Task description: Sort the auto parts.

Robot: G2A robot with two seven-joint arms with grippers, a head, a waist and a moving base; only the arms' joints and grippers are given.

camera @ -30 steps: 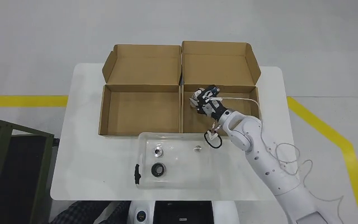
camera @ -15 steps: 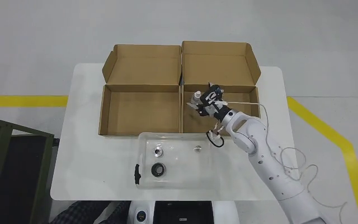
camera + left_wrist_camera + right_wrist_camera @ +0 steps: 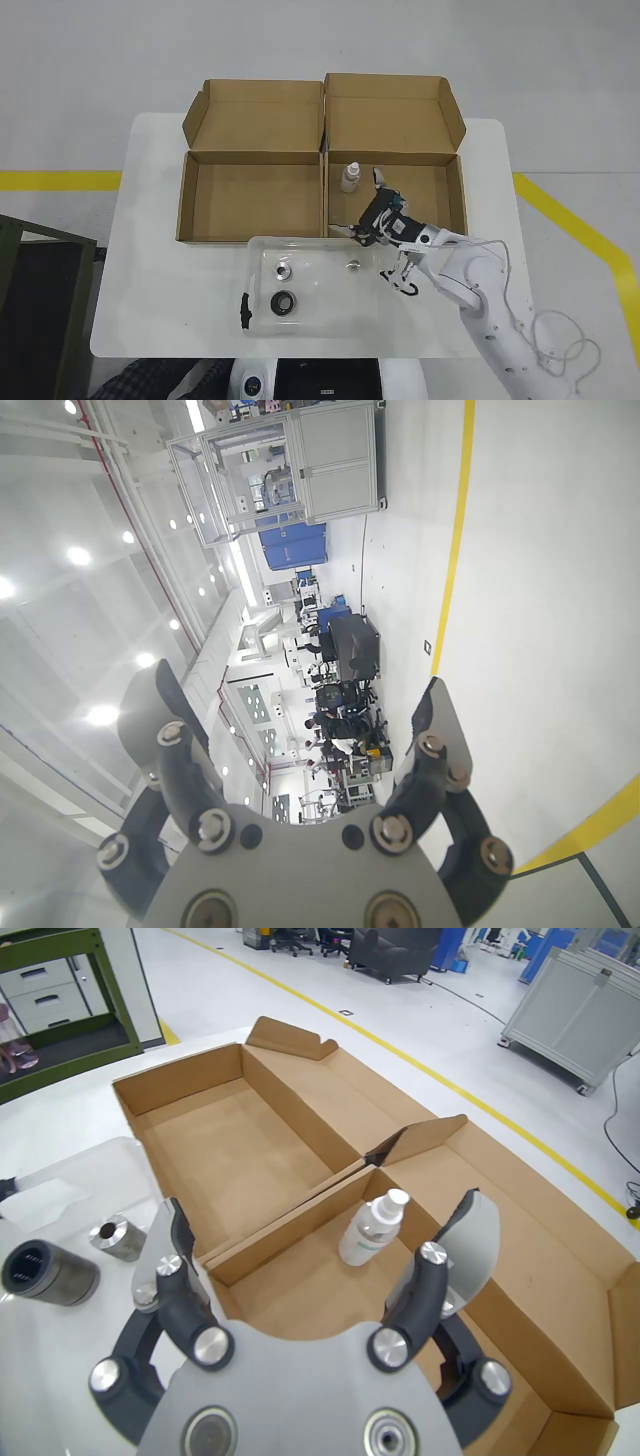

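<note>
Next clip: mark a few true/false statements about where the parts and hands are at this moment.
1. The small white spray bottle stands upright in the right brown cardboard box. True.
2. The right hand is shut on the bottle. False: it is open and holds nothing, apart from the bottle.
3. The left brown cardboard box holds a metal cylinder. False: the silver metal cylinder sits in the clear plastic tray.
4. The left hand is open. True.
</note>
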